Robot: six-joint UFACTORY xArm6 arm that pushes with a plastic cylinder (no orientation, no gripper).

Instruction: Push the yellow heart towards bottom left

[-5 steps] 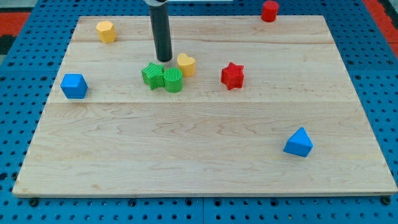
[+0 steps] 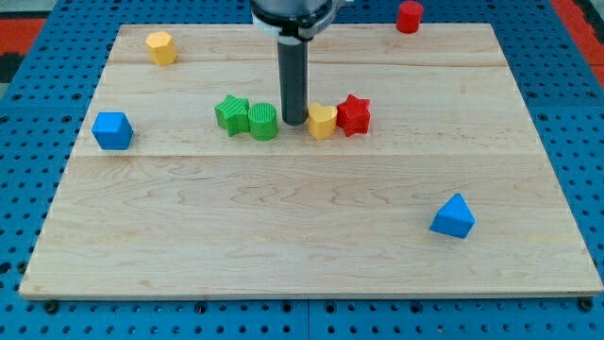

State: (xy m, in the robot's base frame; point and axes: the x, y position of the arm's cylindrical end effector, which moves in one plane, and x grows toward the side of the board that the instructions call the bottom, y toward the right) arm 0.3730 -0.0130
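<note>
The yellow heart (image 2: 323, 121) lies near the board's middle, touching the red star (image 2: 354, 114) on its right. My tip (image 2: 294, 123) rests on the board just left of the heart, between it and the green cylinder (image 2: 263, 122). The green star (image 2: 231, 113) sits against the cylinder's left side.
A yellow hexagonal block (image 2: 161, 46) lies at the top left. A blue cube (image 2: 112, 129) is at the left edge. A red cylinder (image 2: 409, 16) stands at the board's top edge toward the right. A blue triangular block (image 2: 454, 216) lies at the lower right on the wooden board (image 2: 302, 236).
My tip moved right and down, from above the green blocks to between the green cylinder and the heart. The yellow heart slid right and down against the red star.
</note>
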